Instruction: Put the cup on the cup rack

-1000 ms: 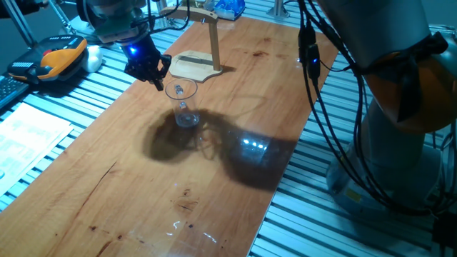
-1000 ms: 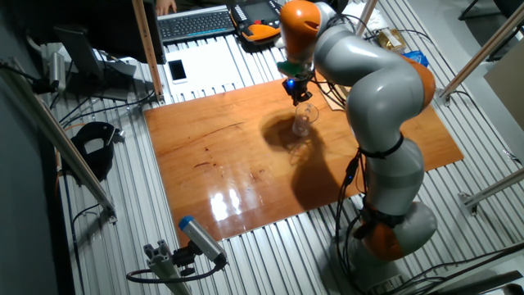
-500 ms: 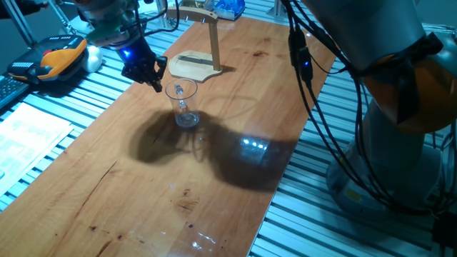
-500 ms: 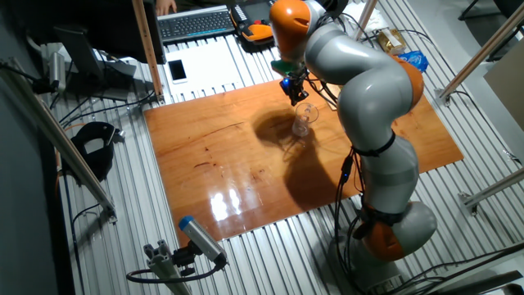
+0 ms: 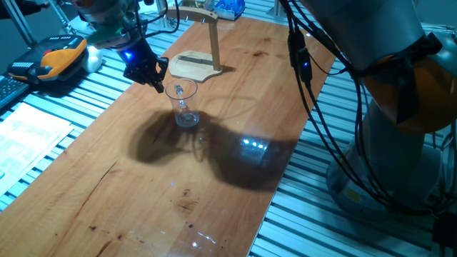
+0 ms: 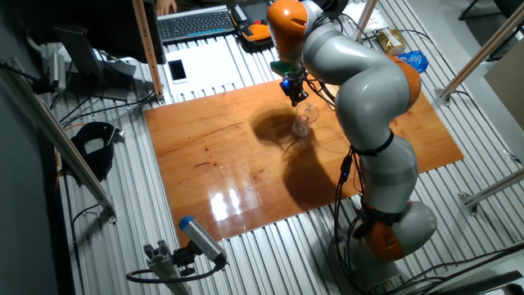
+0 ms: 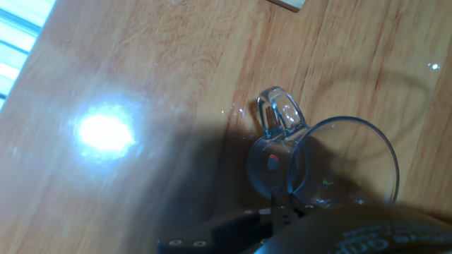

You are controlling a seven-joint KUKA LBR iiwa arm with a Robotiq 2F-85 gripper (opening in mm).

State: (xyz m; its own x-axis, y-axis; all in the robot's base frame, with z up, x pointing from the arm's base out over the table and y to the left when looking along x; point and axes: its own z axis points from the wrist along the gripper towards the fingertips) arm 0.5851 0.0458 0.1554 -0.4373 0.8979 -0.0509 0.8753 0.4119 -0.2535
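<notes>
The cup (image 5: 184, 104) is a clear glass mug standing upright on the wooden table (image 5: 143, 185), just in front of the cup rack. The cup rack (image 5: 194, 66) has a flat pale wooden base and a thin upright post (image 5: 213, 41). My gripper (image 5: 156, 80) hangs just left of the cup's rim, slightly above it, closed and holding nothing. From the other side the gripper (image 6: 295, 92) sits above the cup (image 6: 303, 123). In the hand view the cup's rim (image 7: 343, 164) and handle (image 7: 278, 115) lie close above a dark finger (image 7: 286, 212).
An orange and black device (image 5: 58, 57) and papers (image 5: 28, 132) lie on the slatted bench left of the table. A keyboard (image 6: 196, 22) and a phone (image 6: 177, 70) lie beyond the far edge. The arm's cables (image 5: 314, 86) hang at the right.
The gripper has stayed by the cup's rim over the last second. The cup has stayed in place on the table.
</notes>
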